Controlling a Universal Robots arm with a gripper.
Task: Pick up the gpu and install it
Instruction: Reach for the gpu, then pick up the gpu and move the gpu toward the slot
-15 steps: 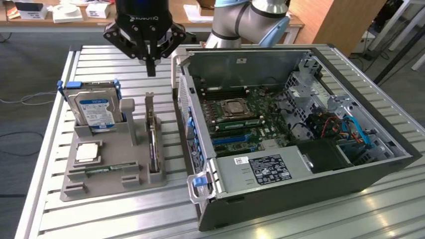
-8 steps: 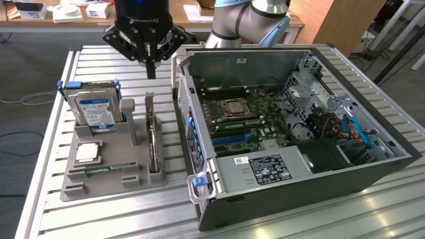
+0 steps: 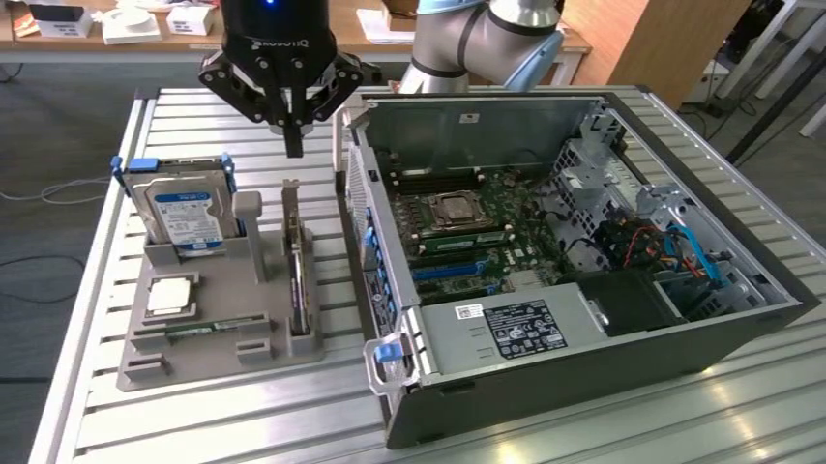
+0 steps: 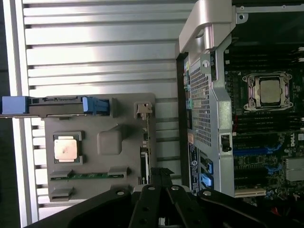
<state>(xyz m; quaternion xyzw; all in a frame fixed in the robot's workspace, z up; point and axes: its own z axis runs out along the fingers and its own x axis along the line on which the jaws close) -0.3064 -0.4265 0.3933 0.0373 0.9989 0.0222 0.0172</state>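
The gpu (image 3: 297, 263) stands on its long edge in a slot at the exterior view's right side of the grey holder (image 3: 213, 362), its silver bracket end toward the back. In the wrist view the gpu (image 4: 145, 145) appears edge-on as a thin strip. My gripper (image 3: 294, 143) hangs shut and holds nothing, a short way above the card's far end and apart from it. Its closed black fingertips (image 4: 160, 175) point down over the holder (image 4: 110, 141) beside the card.
On the holder also sit a silver hard drive (image 3: 185, 215) in blue rails, a processor chip (image 3: 170, 297) and a green memory stick (image 3: 207, 329). The open computer case (image 3: 722, 333) lies beside it, motherboard (image 3: 478, 237) and blue slots (image 4: 251, 151) exposed. All rest on a slatted metal table (image 3: 193, 425).
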